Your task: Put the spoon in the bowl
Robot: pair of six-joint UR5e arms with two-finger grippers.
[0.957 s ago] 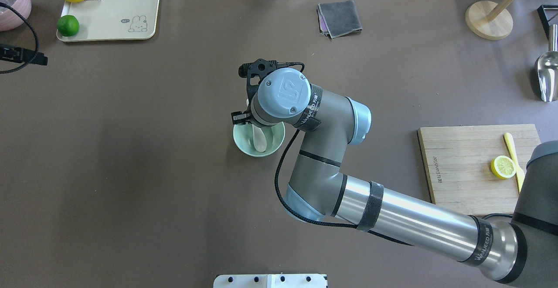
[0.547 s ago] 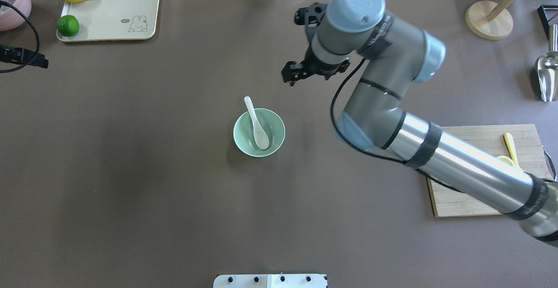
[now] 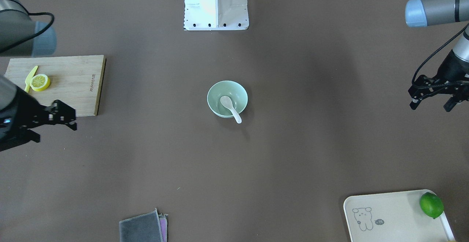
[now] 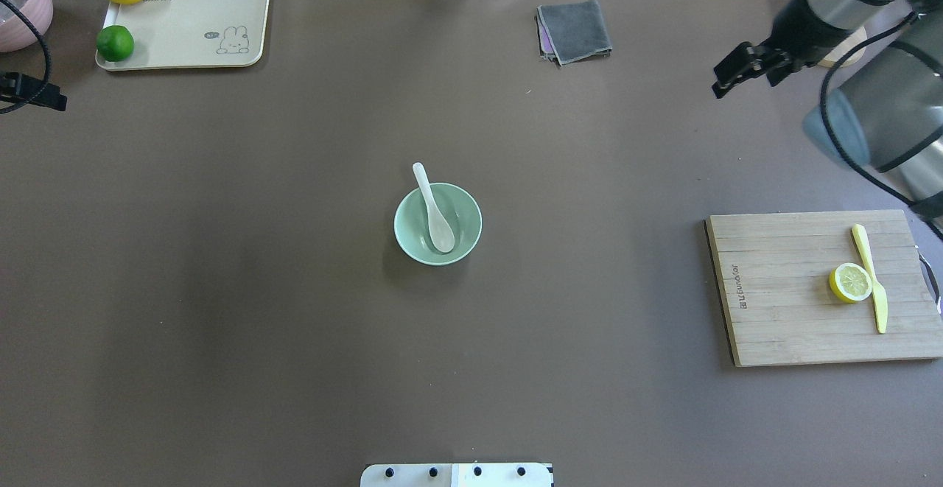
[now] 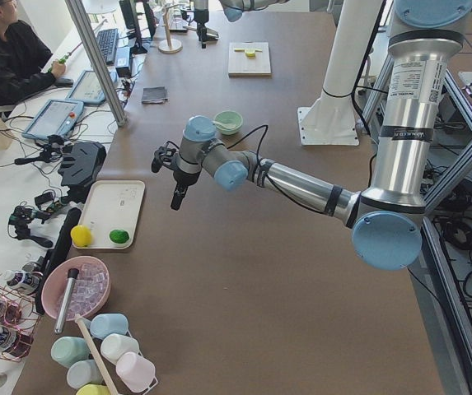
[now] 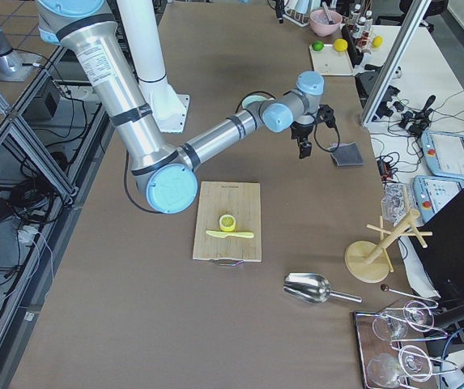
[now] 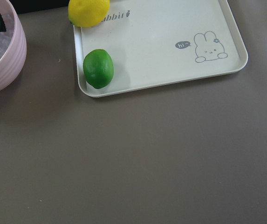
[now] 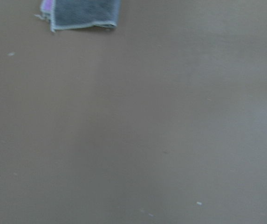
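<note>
**While the spoon lies in the bowl, both arms hang clear**

Because its scoop sits low on the bowl's floor, the white soup spoon (image 4: 431, 211) leans steadily. Its handle is propped on the far rim of the mint-green bowl (image 4: 402, 235) and pokes out a little beyond it. Spoon and bowl stand mid-table, well apart from either arm. The right gripper (image 4: 744, 78) hovers at the far right, near the grey cloth (image 4: 574, 30), jaws spread and carrying nothing. The left gripper (image 3: 430, 105) hangs at the left edge, near the rabbit tray (image 7: 170, 70), fingers wide and empty too. With nothing touching the spoon, I judge the placement done; only a knock to the overhanging handle could tip it out.
</note>
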